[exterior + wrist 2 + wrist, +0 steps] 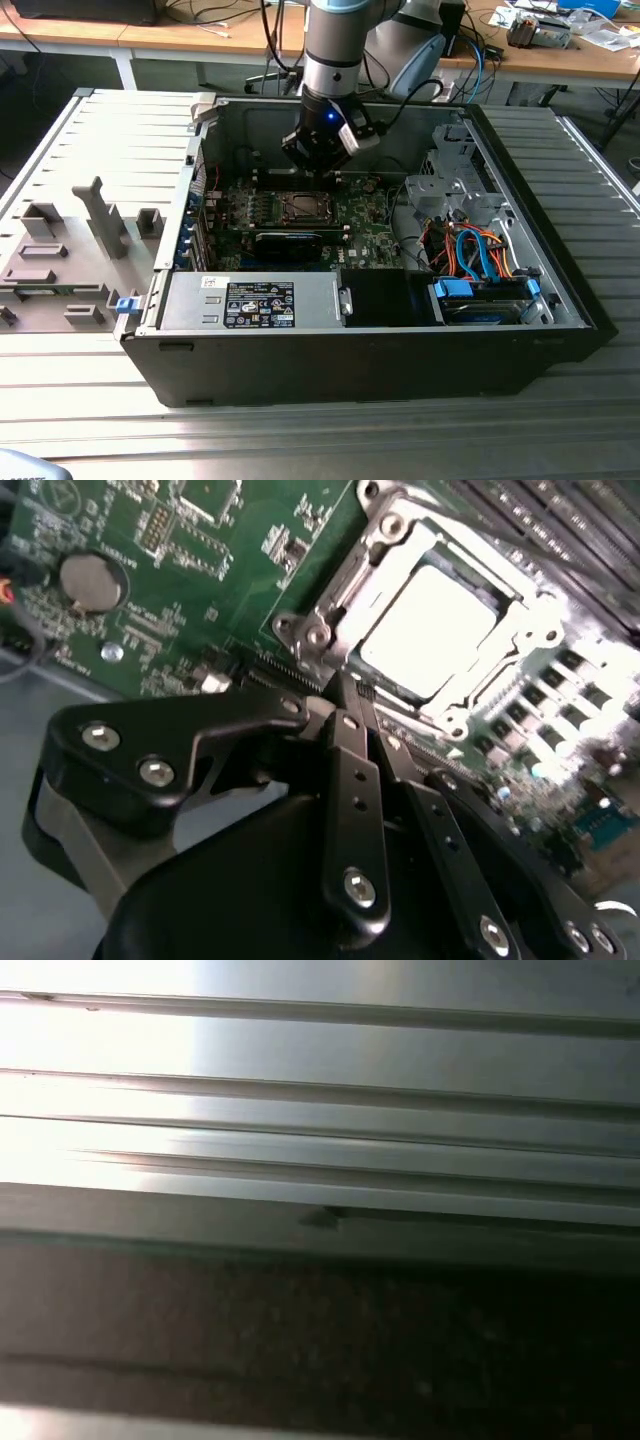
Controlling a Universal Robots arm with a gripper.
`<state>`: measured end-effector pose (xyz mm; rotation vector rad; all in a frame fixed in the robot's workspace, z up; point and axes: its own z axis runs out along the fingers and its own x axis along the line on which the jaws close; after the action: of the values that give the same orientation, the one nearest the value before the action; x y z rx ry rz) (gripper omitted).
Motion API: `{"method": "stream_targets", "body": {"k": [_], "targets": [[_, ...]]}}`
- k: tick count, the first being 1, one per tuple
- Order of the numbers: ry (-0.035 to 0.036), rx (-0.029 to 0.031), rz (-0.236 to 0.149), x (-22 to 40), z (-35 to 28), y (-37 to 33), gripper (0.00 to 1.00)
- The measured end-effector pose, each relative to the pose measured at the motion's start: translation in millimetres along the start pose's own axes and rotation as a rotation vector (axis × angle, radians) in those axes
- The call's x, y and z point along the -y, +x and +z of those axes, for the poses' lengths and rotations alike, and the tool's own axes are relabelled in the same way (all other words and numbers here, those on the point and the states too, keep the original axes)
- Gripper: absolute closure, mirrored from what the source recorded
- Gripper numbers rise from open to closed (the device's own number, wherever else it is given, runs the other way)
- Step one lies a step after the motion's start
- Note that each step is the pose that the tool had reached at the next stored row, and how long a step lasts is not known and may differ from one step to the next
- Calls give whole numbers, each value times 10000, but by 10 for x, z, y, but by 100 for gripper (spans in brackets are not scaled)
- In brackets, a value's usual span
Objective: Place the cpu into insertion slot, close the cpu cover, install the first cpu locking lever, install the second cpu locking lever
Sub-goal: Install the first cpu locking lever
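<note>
An open computer case [560, 290] lies on a ribbed metal table [90, 140], seen in the exterior view. Beside the case, toward the exterior view's left, grey plastic fixtures [70, 250] stand on the table. Inside the case, a green motherboard [370, 235] lies flat on the floor of the case. Near its middle sits the insertion slot [300, 208], just above a long black card [290, 243]. The robot arm [335, 50] reaches down into the case, and its gripper [318, 152] hangs just above and behind the slot.

In the second wrist view, the cpu [430, 630] — a bright, pale square — lies seated in the insertion slot. The cpu cover [385, 555], a silvery frame, lies down around the chip. The gripper [350, 695] hovers at the near edge of the slot, its black fingers [345, 730] pressed together — holding nothing. A round coin battery [90, 580] sits on the board well apart from the slot.
</note>
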<state>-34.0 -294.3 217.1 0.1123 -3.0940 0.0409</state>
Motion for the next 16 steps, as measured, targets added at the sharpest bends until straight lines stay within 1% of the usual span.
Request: {"method": "stream_targets", "body": {"k": [2,4,5,6,7,8,9,10,12,13,14,16], "targets": [[4,0,0,5,-18,1,89],[4,1,6,36,-17,4,89],[4,1,9,96,-14,8,89],[2,0,12,142,-11,11,89],[-2,0,16,167,-8,13,89],[-29,2,19,203,-4,15,89],[-66,6,19,224,-1,17,89],[-115,8,19,247,2,18,89],[-264,19,17,292,12,21,89],[-278,21,20,308,14,22,89],[-264,21,30,315,14,23,89],[-194,18,45,321,12,24,89]]}}
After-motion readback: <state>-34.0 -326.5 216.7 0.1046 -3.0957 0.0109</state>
